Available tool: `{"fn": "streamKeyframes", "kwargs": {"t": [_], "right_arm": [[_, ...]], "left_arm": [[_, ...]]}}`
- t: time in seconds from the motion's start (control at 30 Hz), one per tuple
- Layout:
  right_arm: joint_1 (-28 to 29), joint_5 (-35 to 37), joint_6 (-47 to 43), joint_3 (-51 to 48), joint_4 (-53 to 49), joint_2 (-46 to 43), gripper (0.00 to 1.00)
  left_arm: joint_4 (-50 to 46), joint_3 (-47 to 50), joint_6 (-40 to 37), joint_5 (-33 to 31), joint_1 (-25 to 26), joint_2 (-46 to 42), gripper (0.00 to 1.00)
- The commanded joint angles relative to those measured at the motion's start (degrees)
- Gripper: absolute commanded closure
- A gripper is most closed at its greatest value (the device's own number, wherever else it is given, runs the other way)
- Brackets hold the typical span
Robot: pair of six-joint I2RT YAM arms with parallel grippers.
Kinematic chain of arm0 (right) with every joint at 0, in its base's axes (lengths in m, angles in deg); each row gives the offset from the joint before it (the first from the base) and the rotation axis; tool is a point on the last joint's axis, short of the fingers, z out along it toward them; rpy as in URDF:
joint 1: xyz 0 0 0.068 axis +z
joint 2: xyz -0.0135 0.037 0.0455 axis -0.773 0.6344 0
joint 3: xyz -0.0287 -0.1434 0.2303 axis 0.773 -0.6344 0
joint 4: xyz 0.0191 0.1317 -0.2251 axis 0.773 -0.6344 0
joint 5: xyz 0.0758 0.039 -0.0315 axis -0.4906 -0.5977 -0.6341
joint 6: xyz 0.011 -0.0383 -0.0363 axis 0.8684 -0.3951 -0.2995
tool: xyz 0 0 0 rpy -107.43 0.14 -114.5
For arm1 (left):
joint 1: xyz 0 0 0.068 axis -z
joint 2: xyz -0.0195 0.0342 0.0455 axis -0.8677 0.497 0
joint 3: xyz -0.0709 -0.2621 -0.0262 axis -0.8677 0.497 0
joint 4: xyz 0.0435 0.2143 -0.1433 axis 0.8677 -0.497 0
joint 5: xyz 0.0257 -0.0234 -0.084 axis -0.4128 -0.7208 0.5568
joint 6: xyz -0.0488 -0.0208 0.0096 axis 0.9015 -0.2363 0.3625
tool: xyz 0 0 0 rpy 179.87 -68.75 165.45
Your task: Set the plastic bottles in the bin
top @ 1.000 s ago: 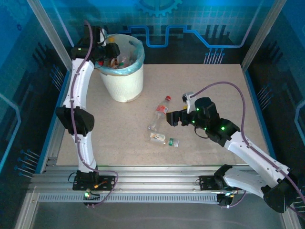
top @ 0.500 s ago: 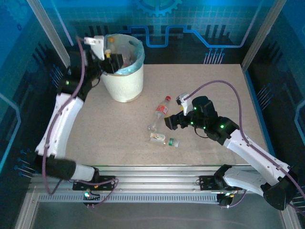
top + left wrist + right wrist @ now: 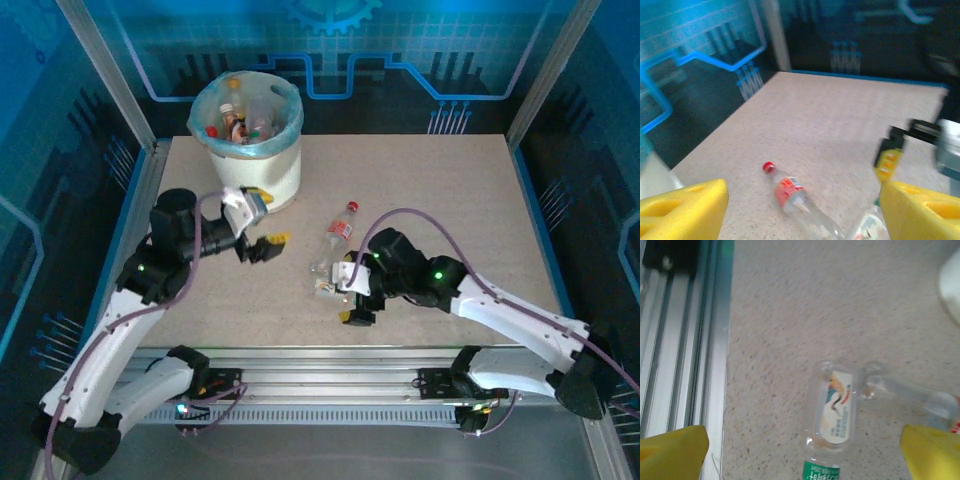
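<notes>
1. Jaws of the right arm are wide open and empty, coming down toward the crushed green-label bottle (image 3: 834, 415) lying on the counter (image 3: 450, 200).
2. If they close off-centre, I think the slippery bottle can squirt out toward the near edge.
3. The red-cap bottle (image 3: 336, 238) lies just beside it, so it may get knocked away.
4. Left jaws, also open and empty, are near; the arms may collide on the way to the bin (image 3: 272, 178).
</notes>
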Motion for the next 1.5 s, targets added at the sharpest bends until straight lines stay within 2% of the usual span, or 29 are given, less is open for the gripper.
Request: {"fn": "streamKeyframes", "kwargs": {"t": [0.0,0.1,0.23,0.43,0.7,0.93,1.2,1.37,1.47], "right_arm": [[0.65,0.52,-5.88,0.28,-3.87,2.89,0.01],[0.82,2.05,-6.31,0.47,-4.13,6.31,0.01],[1.38,4.96,-6.18,2.47,-5.51,11.58,0.02],[1.41,11.98,-3.49,2.93,-1.53,17.0,0.03],[1.11,17.84,1.31,5.12,2.61,25.29,0.07],[0.97,17.99,2.68,5.95,4.76,30.46,0.2],[0.63,15.47,1.47,5.53,3.12,27.84,0.48],[0.71,11.45,0.84,5.91,-1.44,26.17,0.56],[0.69,9.01,1.16,5.69,-2.59,23.63,0.56]], "left_arm": [[-4.34,3.33,-14.21,10.39,1.36,-3.69,0.18],[-7.4,4.69,-14.92,11.43,1.5,-5.55,0.18],[-12.41,7.39,-16.9,9.78,1.51,-6.87,0.18],[-5.28,14.21,-13.92,7.66,1.47,-10.32,0.16],[-2.68,15.14,-13.3,4.57,1.56,-9.99,0.15],[-2.01,15.13,-12.86,3.64,1.77,-10.23,0.15],[0.41,15.04,-11.25,2.36,1.78,-10.51,0.16],[2.65,14.4,-8.94,2.11,1.76,-10.99,0.16],[4.29,13.54,-6.88,2.5,1.78,-11.47,0.13]]}}
